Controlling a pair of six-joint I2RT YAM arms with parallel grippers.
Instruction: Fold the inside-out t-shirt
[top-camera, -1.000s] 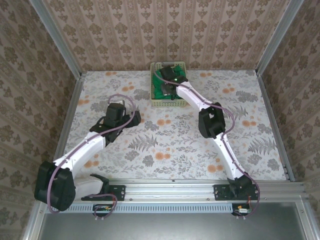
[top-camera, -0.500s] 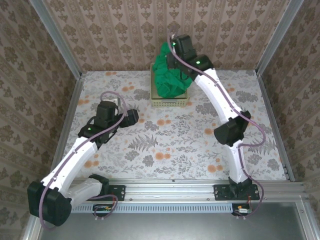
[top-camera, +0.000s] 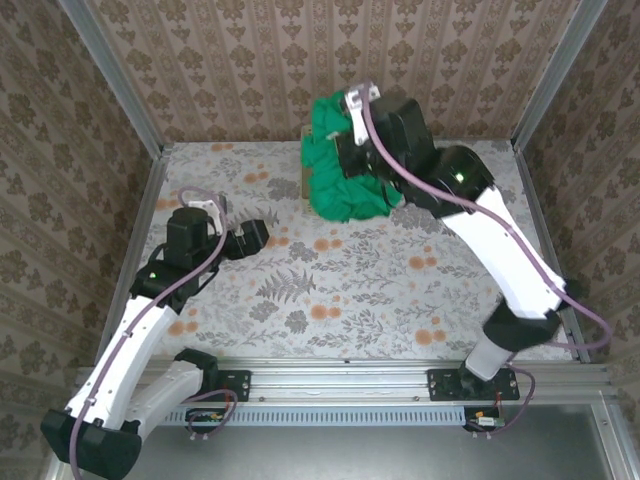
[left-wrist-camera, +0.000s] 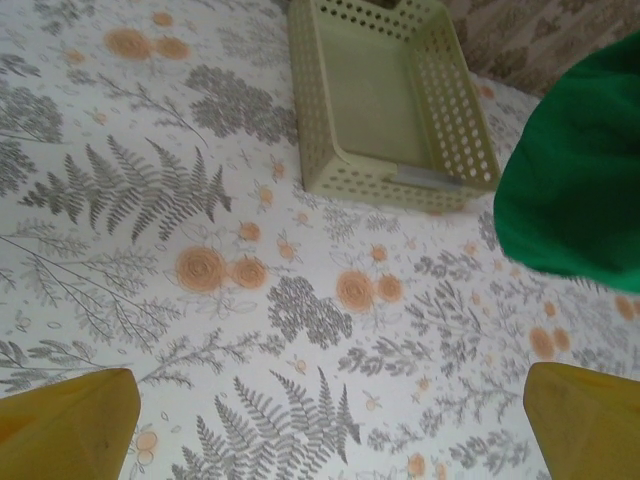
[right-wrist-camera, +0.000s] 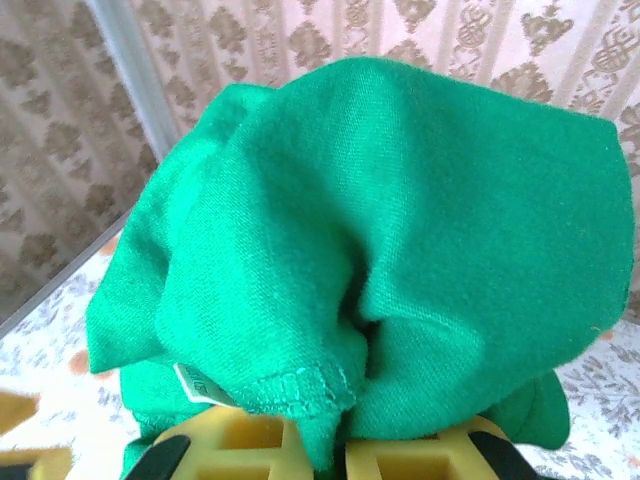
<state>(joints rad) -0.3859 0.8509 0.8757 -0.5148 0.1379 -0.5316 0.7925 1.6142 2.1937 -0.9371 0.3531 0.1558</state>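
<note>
Right gripper (right-wrist-camera: 320, 450) was clamped nearly shut on a gathered fold of the inside-out t-shirt (right-wrist-camera: 400, 220), its yellow fingers (right-wrist-camera: 420, 450) just under a stitched hem, with a small white tag (right-wrist-camera: 195, 385) peeping out at about 8 o'clock in the wrist view. From overhead, the one green shirt (top-camera: 340, 180) hung as a crumpled bundle clear of the table (top-camera: 330, 290), at roughly 12 o'clock of the tabletop. Its long axis ran downward from the grip, and its lower folds spread toward 6 o'clock. Which way the collar or sleeves faced could not be told. The left gripper (top-camera: 250, 235) hovered at about 9 o'clock of the table, well apart from the shirt. Its jaws stood wide open and held nothing, and its two yellow fingertips (left-wrist-camera: 60, 425) sat in the bottom corners of its own camera's view. That view had a single pale lattice basket (left-wrist-camera: 370, 180) at 12 o'clock, with a bare floor inside, and the shirt's edge (left-wrist-camera: 580, 170) at 3 o'clock, beside the basket. There were two arms, one shirt and one basket. A cloth printed with grey ferns and orange blossoms covered the table, beige damask wallpaper (top-camera: 300, 60) closed in three sides, and a metal rail (top-camera: 340, 370) ran along 6 o'clock.
</note>
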